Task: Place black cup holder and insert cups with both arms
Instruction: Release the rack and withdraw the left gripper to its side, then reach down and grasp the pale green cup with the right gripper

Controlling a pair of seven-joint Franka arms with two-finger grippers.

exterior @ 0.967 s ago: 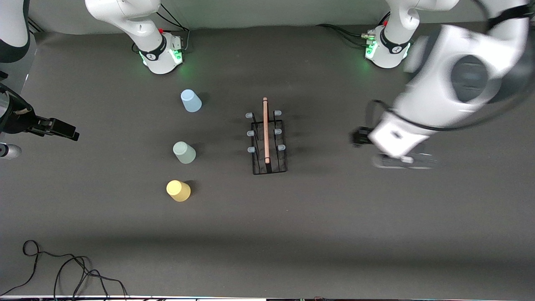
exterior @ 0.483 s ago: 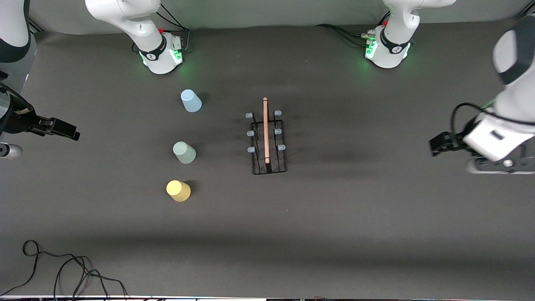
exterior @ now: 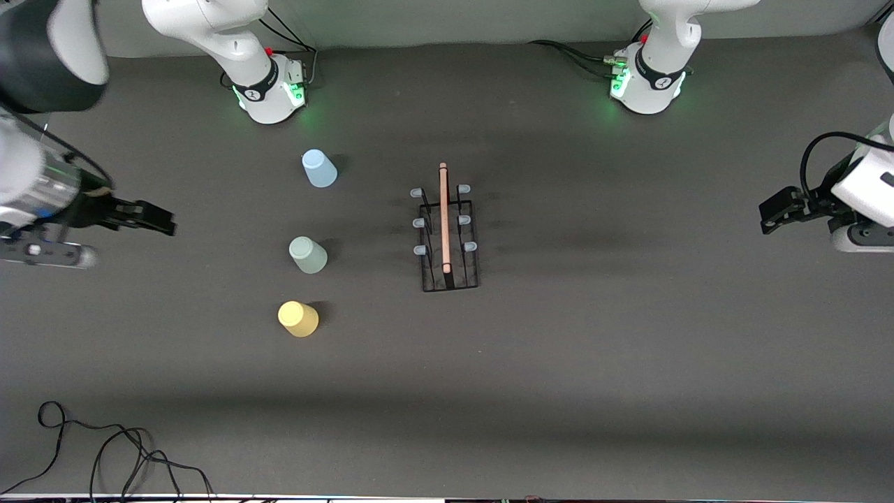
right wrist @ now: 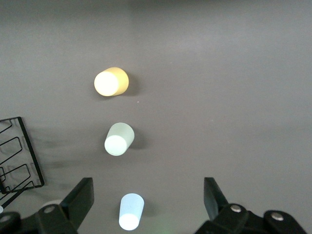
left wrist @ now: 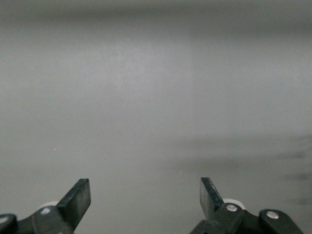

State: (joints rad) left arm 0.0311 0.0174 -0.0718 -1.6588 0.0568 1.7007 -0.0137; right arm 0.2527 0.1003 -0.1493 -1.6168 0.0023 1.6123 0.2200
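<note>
fingers wide on both grippers, nothing held

both pairs spread and empty. left gripper (exterior: 775,213) has pulled back to its table end. right gripper (exterior: 157,220) has crept in toward the cups. rack (exterior: 447,237) stands mid-table, pegs up, ready for loading. blue cup (exterior: 319,168), grey-green cup (exterior: 308,254), yellow cup (exterior: 298,318) sit upside down in a row beside it, unmoved.

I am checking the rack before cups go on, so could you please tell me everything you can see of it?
The rack is thin black wire with an open rectangular base and a light wooden rod handle along its top. Six pegs with pale caps stand three to each side. It stands on the dark table near the middle, empty, with nothing else touching it and the cups apart, toward the right arm's end.
</note>
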